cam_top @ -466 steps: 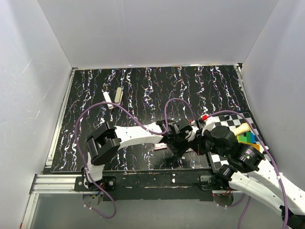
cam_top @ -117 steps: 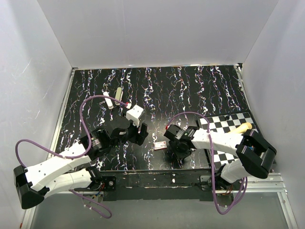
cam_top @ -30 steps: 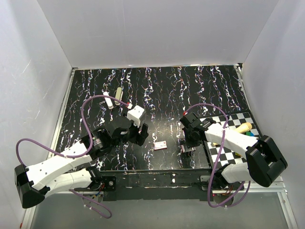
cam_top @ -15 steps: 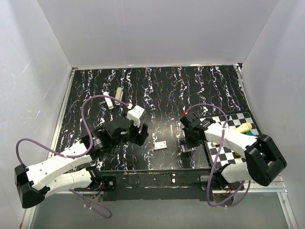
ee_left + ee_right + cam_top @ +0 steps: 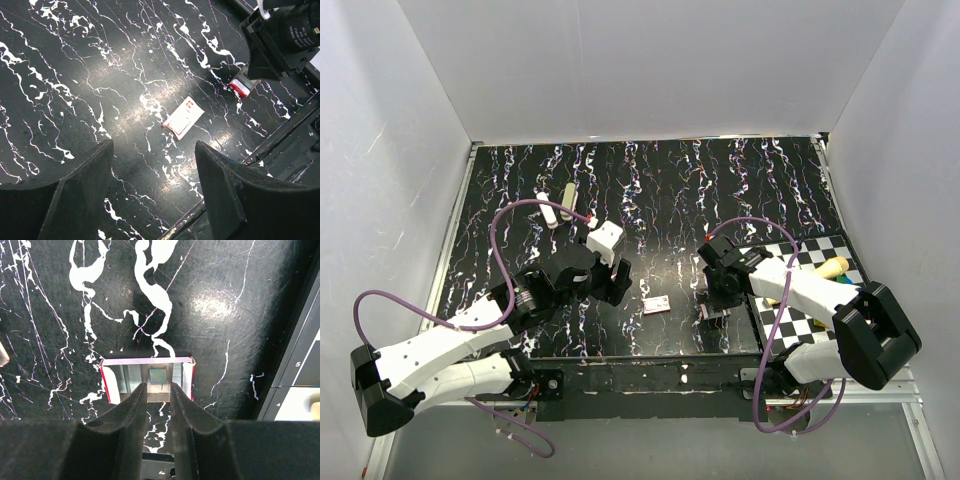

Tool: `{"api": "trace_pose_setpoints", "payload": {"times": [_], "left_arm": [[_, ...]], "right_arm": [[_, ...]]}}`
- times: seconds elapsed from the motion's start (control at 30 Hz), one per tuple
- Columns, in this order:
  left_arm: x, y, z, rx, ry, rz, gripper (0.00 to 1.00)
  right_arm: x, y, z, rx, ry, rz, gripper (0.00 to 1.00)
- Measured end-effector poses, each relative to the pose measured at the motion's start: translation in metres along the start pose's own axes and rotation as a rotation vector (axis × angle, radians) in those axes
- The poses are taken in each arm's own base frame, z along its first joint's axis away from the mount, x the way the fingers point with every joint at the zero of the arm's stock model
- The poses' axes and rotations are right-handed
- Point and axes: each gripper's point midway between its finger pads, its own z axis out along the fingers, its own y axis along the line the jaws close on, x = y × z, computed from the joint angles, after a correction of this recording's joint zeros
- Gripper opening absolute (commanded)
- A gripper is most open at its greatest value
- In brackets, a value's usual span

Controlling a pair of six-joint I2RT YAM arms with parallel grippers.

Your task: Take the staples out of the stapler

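Staple box lies opened near the front edge of the table (image 5: pixel 670 190). Right gripper (image 5: pixel 159 390) stands over its tray, jaws barely apart (hold on the staple strip cannot be confirmed). Left gripper (image 5: pixel 154 145) is wide and empty. Recommendation: centre the 2 fingers on the strip and lift straight.

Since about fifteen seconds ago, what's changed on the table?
The left gripper pulled back left from the middle and hangs open. The right gripper moved down toward the table, with the staple box now on the table beneath it. The white-and-red packet stayed put.
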Motion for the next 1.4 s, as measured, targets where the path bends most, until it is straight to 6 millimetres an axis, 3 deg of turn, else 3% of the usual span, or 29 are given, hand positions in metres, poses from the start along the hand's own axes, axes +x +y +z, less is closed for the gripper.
{"api": "trace_pose_setpoints", "payload": {"times": [0.23, 0.6, 0.9, 1.4], "left_arm": [[0.0, 0.0, 0.0, 0.0, 0.0, 0.0, 0.66], [0.001, 0.0, 0.001, 0.001, 0.004, 0.001, 0.66], [0.009, 0.0, 0.007, -0.007, 0.04, 0.012, 0.65], [0.015, 0.001, 0.009, -0.011, 0.065, 0.018, 0.65]], "right_arm": [[-0.001, -0.002, -0.001, 0.008, -0.007, 0.0, 0.36], [-0.017, -0.016, -0.022, 0.036, -0.082, 0.037, 0.38], [-0.014, -0.026, -0.017, 0.044, -0.063, 0.082, 0.35], [-0.006, -0.022, -0.004, 0.018, -0.008, 0.084, 0.31]]}}
